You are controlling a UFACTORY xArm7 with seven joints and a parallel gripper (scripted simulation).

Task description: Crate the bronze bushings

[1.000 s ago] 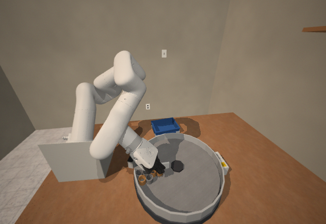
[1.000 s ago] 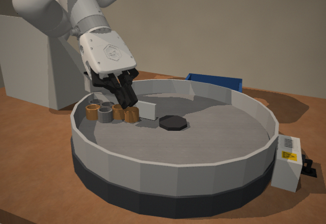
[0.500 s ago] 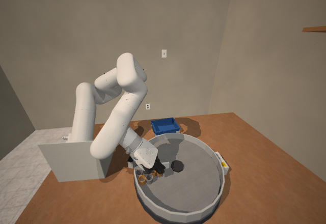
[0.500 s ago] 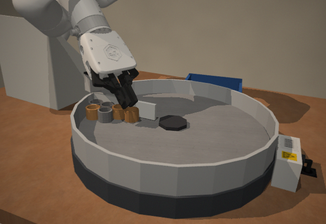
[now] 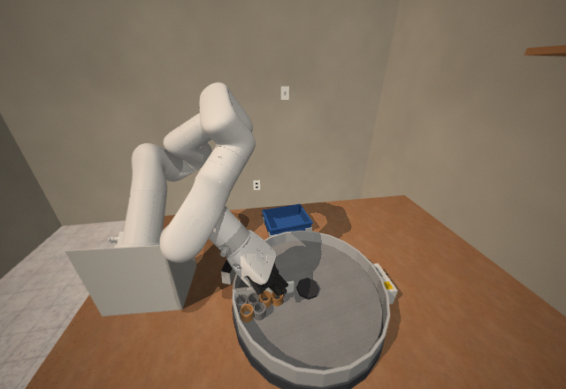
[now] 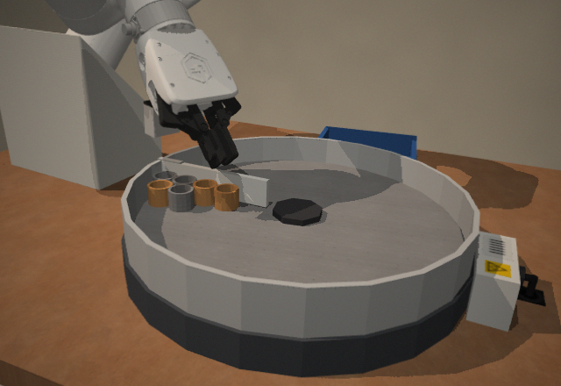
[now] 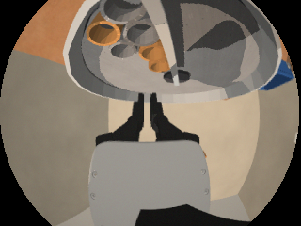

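Observation:
Three bronze bushings (image 6: pixel 159 192) (image 6: pixel 204 191) (image 6: pixel 225 196) stand upright in a cluster with three steel bushings (image 6: pixel 181 197) at the left side of the turning table (image 6: pixel 299 237), against a low white divider wall (image 6: pixel 246 188). The cluster also shows in the top view (image 5: pixel 258 304) and in the wrist view (image 7: pixel 103 32). My gripper (image 6: pixel 222 157) is shut and empty. It hangs tilted just above the divider wall, behind the bushings and apart from them. The blue crate (image 5: pixel 286 218) sits on the desk beyond the table's far rim, empty as far as I can see.
A black hub (image 6: pixel 297 210) sits at the table's centre. The table has a raised white rim all round. A control box (image 6: pixel 493 273) is fixed at its right side. The arm's grey pedestal (image 5: pixel 127 275) stands to the left.

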